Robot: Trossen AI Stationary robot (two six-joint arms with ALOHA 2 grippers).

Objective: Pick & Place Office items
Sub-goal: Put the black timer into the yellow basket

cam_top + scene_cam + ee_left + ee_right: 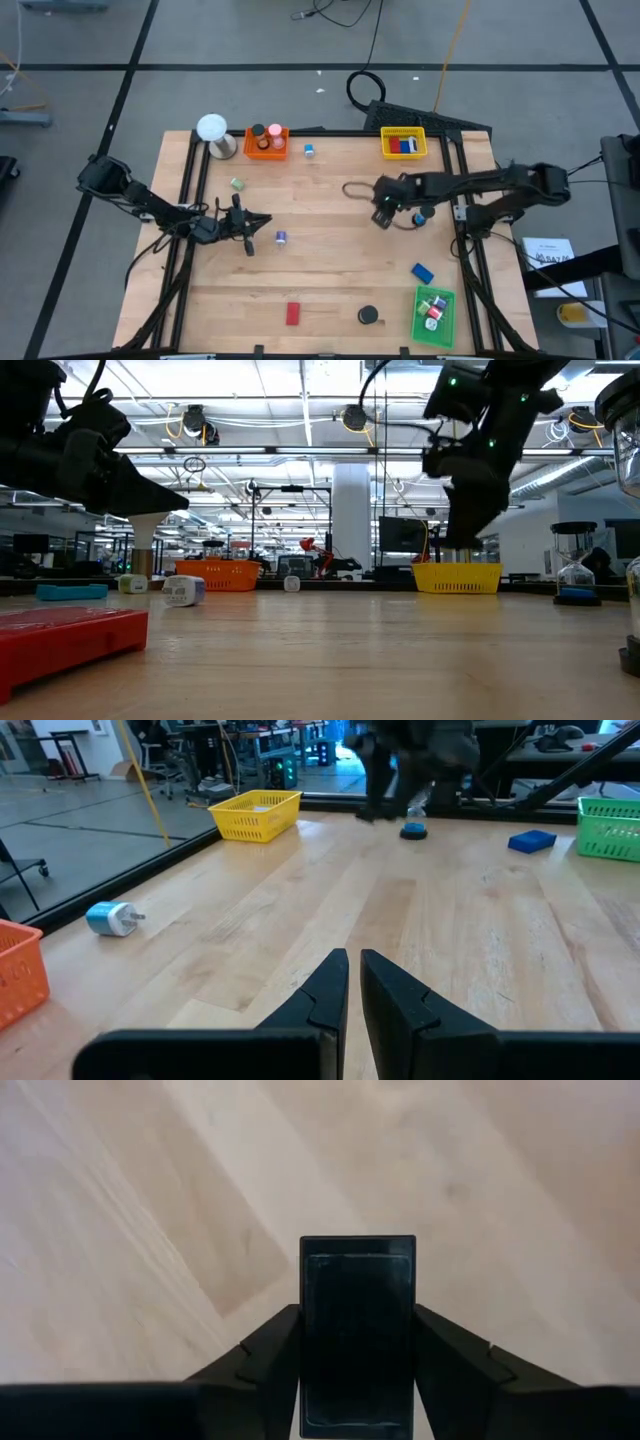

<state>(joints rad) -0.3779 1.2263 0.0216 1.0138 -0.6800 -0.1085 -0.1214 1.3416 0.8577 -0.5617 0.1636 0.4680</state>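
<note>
My right gripper (358, 1330) hangs over the table's middle right (383, 212), shut on a black rectangular block (358, 1295). My left gripper (355, 965) waits shut and touching nothing at the table's left (250, 222). Loose office items lie on the wood: a red block (293, 313), a black disc (369, 316), a blue block (422, 271), a purple bit (281, 237), a green bit (237, 184) and a blue-white bit (309, 150). My right gripper pinches the black block between its two fingers, one on each long side (312, 1350). The fingers slant down from above and lie along the block, whose far end (358, 1245) sticks out past the fingertips. The block is lifted clear of the table.
An orange tray (266, 141), a yellow tray (403, 143) and a white ball on a round base (212, 128) stand along the far edge. A green tray (433, 313) sits at the near right. A small blue-based thing (420, 215) stands just right of my right gripper.
</note>
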